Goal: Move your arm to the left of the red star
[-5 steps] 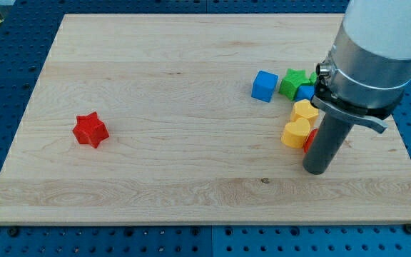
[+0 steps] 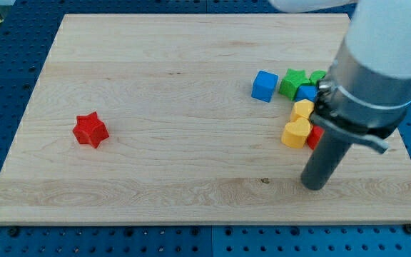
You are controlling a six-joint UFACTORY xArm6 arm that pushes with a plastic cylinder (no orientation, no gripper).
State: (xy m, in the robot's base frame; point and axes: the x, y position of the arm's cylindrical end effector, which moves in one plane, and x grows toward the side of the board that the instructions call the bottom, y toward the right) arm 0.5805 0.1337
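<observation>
No jaws — rod only; my tip (image 2: 315, 187) below block cluster, well right of one red star (image 2: 90, 130) — two yellow blocks (image 2: 297, 133) counted.

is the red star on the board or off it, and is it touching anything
On the board. The red star lies flat on the wooden board near the view's left edge, touching nothing; my tip and the other blocks sit far toward the view's right.

The arm enters from the view's upper right. Its dark rod points down and slightly left. My tip (image 2: 315, 185) sits at the view's lower right.
</observation>
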